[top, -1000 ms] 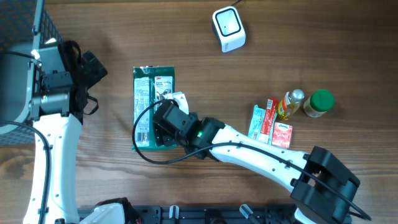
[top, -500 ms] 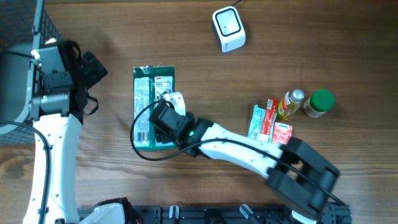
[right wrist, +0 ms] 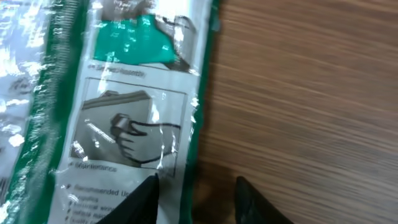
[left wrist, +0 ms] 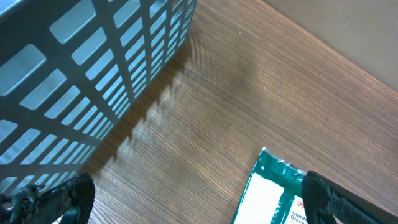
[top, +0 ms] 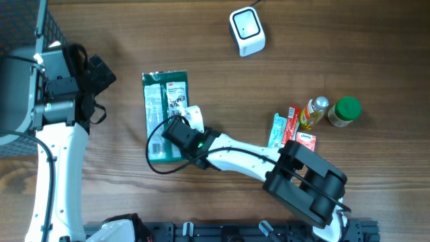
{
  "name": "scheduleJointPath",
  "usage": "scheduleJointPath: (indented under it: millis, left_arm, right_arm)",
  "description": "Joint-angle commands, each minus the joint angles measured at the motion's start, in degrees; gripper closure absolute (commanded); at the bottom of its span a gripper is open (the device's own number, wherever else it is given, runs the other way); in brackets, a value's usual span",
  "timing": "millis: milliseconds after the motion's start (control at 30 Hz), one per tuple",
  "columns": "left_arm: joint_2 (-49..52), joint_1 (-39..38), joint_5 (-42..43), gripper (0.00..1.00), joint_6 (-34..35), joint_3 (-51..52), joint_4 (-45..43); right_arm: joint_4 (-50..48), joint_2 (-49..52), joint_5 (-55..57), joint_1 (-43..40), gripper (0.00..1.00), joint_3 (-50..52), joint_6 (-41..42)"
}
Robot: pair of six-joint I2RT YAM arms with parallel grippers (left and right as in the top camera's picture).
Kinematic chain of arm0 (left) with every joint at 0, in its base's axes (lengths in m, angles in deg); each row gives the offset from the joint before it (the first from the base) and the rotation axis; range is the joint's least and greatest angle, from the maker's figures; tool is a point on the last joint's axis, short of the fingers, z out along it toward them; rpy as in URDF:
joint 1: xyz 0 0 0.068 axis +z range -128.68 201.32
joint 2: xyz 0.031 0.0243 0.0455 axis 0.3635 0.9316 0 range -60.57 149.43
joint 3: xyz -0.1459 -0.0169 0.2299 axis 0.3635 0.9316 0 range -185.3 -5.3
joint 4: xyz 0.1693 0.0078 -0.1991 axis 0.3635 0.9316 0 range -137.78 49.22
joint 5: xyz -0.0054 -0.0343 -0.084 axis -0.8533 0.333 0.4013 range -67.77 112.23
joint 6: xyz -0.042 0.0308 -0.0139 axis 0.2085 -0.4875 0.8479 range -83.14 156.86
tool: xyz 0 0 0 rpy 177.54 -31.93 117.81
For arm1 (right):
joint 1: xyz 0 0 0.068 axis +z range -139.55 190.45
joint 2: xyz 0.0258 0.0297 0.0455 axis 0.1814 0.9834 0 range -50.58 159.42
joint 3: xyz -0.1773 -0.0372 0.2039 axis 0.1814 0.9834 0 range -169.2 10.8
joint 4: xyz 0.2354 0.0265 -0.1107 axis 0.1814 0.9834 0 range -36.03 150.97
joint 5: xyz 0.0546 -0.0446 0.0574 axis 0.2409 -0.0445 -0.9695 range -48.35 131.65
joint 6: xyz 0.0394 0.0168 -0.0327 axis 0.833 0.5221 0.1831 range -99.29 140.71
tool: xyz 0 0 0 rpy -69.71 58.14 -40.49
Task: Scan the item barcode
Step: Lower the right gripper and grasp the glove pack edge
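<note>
The item, a flat green and white glove package [top: 164, 111], lies on the wooden table left of centre. My right gripper [top: 176, 132] is down at its lower right part. In the right wrist view the package [right wrist: 118, 106] fills the left side, and the gripper [right wrist: 199, 200] straddles its green right edge. One finger [right wrist: 144, 200] is over the printed film, the other [right wrist: 256, 202] over bare wood, with a gap still showing. The white barcode scanner [top: 246, 31] sits at the back. My left gripper [left wrist: 196, 205] hangs wide open and empty, with the package's top corner [left wrist: 273, 193] below it.
A grey slatted basket [left wrist: 74, 74] stands at the far left [top: 48, 25]. Red and teal small boxes [top: 290, 129], a yellow bottle [top: 314, 112] and a green-lidded jar [top: 346, 111] sit grouped at the right.
The right gripper's jaws have narrowed around the package's edge, and its arm has swung lower. The package has shifted slightly to the left. The left arm is still.
</note>
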Motion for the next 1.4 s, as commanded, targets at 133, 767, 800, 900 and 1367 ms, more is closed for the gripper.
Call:
scheduleJointPath:
  millis: [133,767,800,900,1367]
  left_arm:
    - [0.0,0.2,-0.3,0.00,-0.5,-0.2,-0.2]
    - [0.0,0.2,-0.3,0.00,-0.5,-0.2,-0.2]
    - [0.0,0.2,-0.3,0.00,-0.5,-0.2,-0.2]
    - [0.0,0.2,-0.3,0.00,-0.5,-0.2,-0.2]
    - [0.0,0.2,-0.3,0.00,-0.5,-0.2,-0.2]
  right_arm:
    - [9.2,0.1,6.5,-3.0,0.61,-0.3,2.3]
    - [5.2,-11.6,-15.3,-8.6,0.61,0.0,-7.5]
    - [1.7,-11.4,-18.9,-8.6,0.66,0.2,-11.3]
    - [-6.5,-10.1,-25.1,-8.5,0.85,0.2,-16.7]
    - [-14.8,3.0,-14.8,-9.4,0.96,0.2,-17.4]
